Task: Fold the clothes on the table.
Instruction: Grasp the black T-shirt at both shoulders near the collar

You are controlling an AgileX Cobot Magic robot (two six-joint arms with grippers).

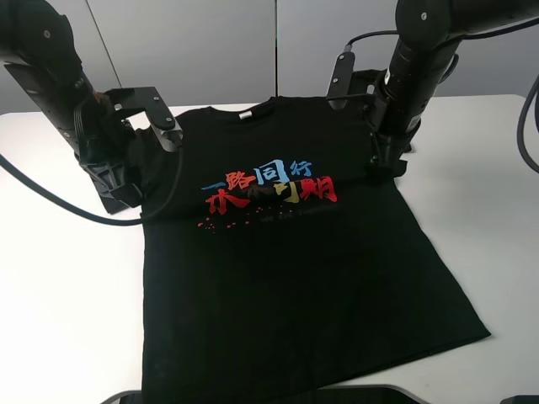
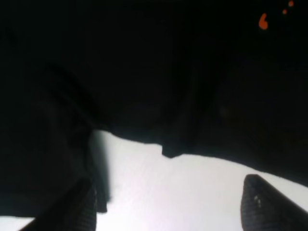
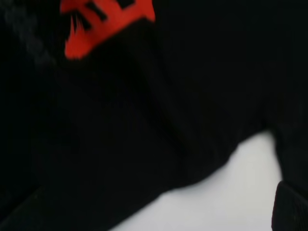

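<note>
The black T-shirt (image 1: 278, 278) lies flat, chest up, on the white table (image 1: 59, 286), collar at the back and red, blue and yellow characters (image 1: 269, 187) across the chest. My left gripper (image 1: 118, 189) is down at the shirt's left sleeve. In the left wrist view its fingertips (image 2: 82, 207) stand wide apart over bare table (image 2: 192, 192), just short of the shirt's edge (image 2: 168, 149). My right gripper (image 1: 383, 164) is down on the right sleeve. In the right wrist view one fingertip (image 3: 291, 207) shows at the frame's side, over black fabric (image 3: 144, 120); the other is lost against it.
The shirt's hem reaches the table's front edge, where a dark rounded object (image 1: 253, 396) shows. Cables (image 1: 50, 202) trail from the left arm across the table. White table lies to either side of the shirt (image 1: 488, 236).
</note>
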